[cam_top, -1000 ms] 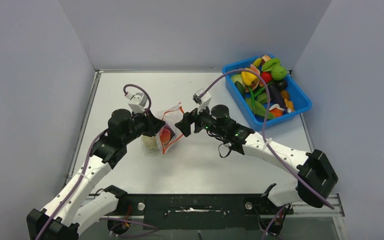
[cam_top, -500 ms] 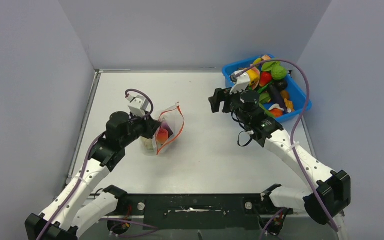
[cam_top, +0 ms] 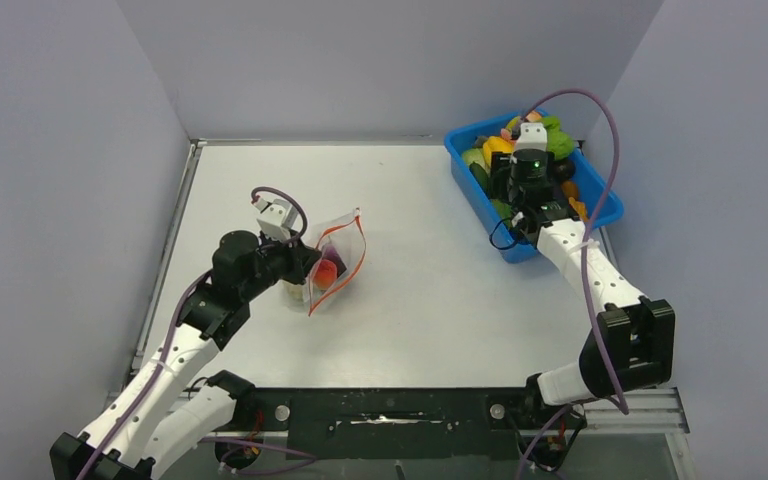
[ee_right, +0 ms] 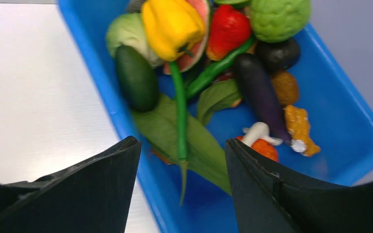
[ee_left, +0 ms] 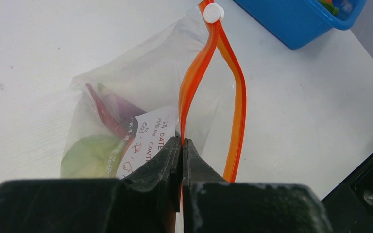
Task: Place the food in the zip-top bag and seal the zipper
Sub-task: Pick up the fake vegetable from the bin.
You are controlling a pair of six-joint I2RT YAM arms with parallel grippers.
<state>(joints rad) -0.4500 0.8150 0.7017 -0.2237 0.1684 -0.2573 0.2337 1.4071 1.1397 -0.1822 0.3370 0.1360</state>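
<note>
Two claws are busy at opposite ends of the white surface (cam_top: 430,300). The left claw (ee_left: 181,143) has its jaws pressed together on the zipper (ee_left: 194,82), pinching one of the two orange-red strips near the middle of its length. The other strip bows away to the right, so the mouth of the zip-top bag (ee_left: 141,92) gapes, and the strips meet again at the white slider tab (ee_left: 213,12) on the far end. The bag stands on the surface left of centre, directly in front of that claw. Through the clear plastic a green round piece (ee_left: 90,155) sits low, with a dark red chili (ee_left: 108,116) and something purple beside it; a white printed label (ee_left: 148,141) covers part of them. The overhead view also shows an orange piece (cam_top: 327,270) inside.

The right claw (ee_right: 182,143) is well apart from the bag, over the near-left wall of the blue tub (ee_right: 354,121) at the far right corner. Its jaws stand apart with nothing gripped. Below and beyond them lie the loose food: a yellow pepper (ee_right: 172,24), a dark green oval (ee_right: 136,77), a long green bean (ee_right: 180,111), a dark eggplant (ee_right: 260,92) and a bumpy green ball (ee_right: 279,17).
</note>
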